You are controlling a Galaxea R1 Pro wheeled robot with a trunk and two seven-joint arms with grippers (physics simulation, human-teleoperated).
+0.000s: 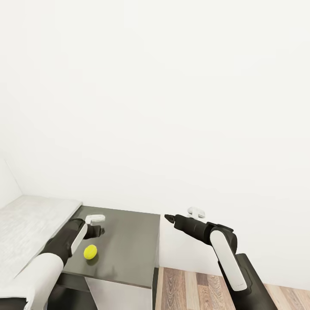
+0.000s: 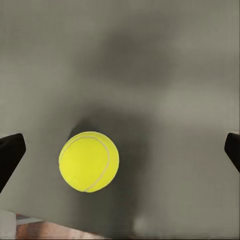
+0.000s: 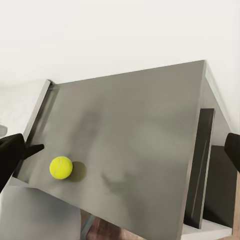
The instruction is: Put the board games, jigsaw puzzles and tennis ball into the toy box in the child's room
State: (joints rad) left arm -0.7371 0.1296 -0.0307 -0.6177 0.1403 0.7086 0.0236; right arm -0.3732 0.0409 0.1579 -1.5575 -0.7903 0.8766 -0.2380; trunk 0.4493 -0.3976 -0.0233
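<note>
My left gripper [image 1: 100, 231] hangs with jaws apart just above the tennis ball [image 1: 90, 252], which rests on the dark table [image 1: 129, 241]; my right gripper [image 1: 168, 218], also apart, is farther.

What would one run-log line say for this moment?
left tool: open, above tennis ball | ball: on dark table | right tool: open, empty

Tennis ball [image 3: 61, 167] sits alone on the dark grey table [image 3: 140, 135] section, close to its near edge (a soft shadow just beside it). Right gripper's black fingertips [image 3: 11, 157] frame the scene, spread wide apart. White wall [image 3: 110, 35] behind.
</note>
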